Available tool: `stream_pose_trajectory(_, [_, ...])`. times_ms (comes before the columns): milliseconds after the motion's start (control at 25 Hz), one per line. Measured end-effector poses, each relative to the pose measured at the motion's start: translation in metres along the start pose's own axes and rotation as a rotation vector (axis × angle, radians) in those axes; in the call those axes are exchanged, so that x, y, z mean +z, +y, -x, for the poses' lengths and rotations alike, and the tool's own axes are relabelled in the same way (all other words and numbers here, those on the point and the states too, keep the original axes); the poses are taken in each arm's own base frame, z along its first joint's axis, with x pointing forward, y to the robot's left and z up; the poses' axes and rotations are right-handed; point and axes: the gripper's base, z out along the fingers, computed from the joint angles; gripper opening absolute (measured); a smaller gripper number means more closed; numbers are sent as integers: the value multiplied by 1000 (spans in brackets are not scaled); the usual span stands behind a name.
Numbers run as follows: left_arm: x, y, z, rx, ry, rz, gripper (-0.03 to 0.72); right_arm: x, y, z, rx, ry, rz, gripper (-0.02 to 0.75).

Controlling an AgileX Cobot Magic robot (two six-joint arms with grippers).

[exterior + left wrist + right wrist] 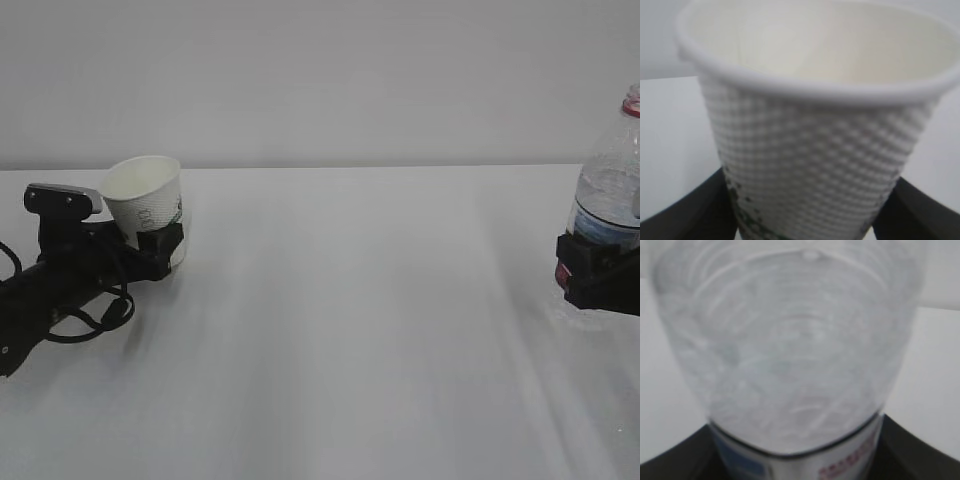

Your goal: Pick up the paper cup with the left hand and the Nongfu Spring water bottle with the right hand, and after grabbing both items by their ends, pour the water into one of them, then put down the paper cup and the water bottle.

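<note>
- The white worktop lay under a plain pale wall.
- The left end effector gripped the tilted paper cup.
- The right end effector gripped the water bottle.

Nothing legible — green print on the paper cup and red lettering on the bottle label blur out

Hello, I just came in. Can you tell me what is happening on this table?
A two-armed robot works at a white table. Its left pincer has its fingers around the base of a tilted paper cup. At the far right, the right pincer grips an upright, capless water bottle at its lower part. No pouring is visible.
</note>
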Motion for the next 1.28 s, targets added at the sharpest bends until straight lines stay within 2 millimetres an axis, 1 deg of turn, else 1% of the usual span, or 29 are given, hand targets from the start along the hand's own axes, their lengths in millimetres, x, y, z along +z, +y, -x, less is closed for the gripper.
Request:
stream_pose_trajectory(160, [0,-4,-1,13,8,-43,531,0,0,0,2,0,-2,450])
stream_pose_trajectory(440, [-1,-10,6,-49,4,-105,531,0,0,0,3,0,-3,450])
stream_pose_trajectory(800, [-4,-30,1,-16,54,-291,530,0,0,0,4,0,-4,450])
stream_pose_trajectory(1040, [-2,-59,-2,10,67,-383,529,0,0,0,4,0,-4,450])
stream_pose_trajectory(1280, [5,-96,2,47,44,-488,528,0,0,0,4,0,-4,450])
